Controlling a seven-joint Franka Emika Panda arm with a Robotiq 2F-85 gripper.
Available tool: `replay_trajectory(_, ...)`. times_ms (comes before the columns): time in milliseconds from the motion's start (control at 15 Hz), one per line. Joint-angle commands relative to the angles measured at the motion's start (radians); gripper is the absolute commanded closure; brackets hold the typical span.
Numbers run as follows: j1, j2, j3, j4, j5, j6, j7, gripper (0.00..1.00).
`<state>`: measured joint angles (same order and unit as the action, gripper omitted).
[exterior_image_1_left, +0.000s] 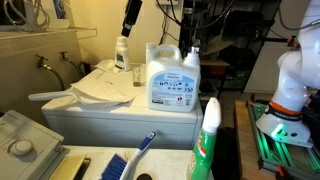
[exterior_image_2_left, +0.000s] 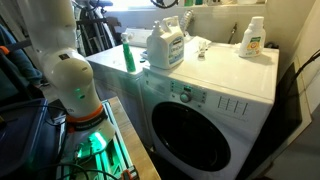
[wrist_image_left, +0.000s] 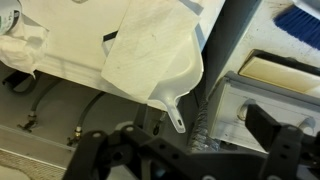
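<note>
Tool (wrist_image_left: 188, 148) released, jaws spread wide, hovering above white scoop (wrist_image_left: 150, 60). Scoop lies flat on washer worktop (exterior_image_2_left: 245, 72), handle poking past edge over hoses (wrist_image_left: 60, 108). Risks:
- off-centre descent nudges handle, scoop pivots and drops behind
- thin handle slips on closing
- arm clips detergent jug (exterior_image_1_left: 172, 78) nearby

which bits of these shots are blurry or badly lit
Wrist view: the gripper is a dark, soft silhouette, while the white scoop is bright and fairly sharp. In an exterior view the near green bottle is out of focus and the light is warm yellow. In an exterior view a green glow spreads around the robot base.
</note>
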<state>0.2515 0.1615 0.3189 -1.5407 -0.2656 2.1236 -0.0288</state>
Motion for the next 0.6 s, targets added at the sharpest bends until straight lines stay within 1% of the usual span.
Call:
replay_trajectory(0, 0.084, 0.114, -0.036, 0.140, -0.143, -0.103, 0.108, 0.00)
replay_trajectory(67, 0.114, 0.177, -0.050, 0.210, -0.226, -0.142, 0.139, 0.00)
replay_trajectory(133, 0.137, 0.226, -0.065, 0.261, -0.275, -0.176, 0.149, 0.00)
replay_trajectory(200, 0.149, 0.273, -0.076, 0.307, -0.284, -0.199, 0.105, 0.00)
replay_trajectory(267, 0.164, 0.318, -0.093, 0.354, -0.288, -0.225, 0.089, 0.00)
replay_trajectory(400, 0.150, 0.397, -0.102, 0.450, -0.180, -0.271, 0.012, 0.00)
replay_trajectory(467, 0.128, 0.440, -0.078, 0.509, -0.155, -0.308, -0.001, 0.00)
replay_trajectory(533, 0.135, 0.469, -0.089, 0.559, -0.139, -0.365, 0.008, 0.00)
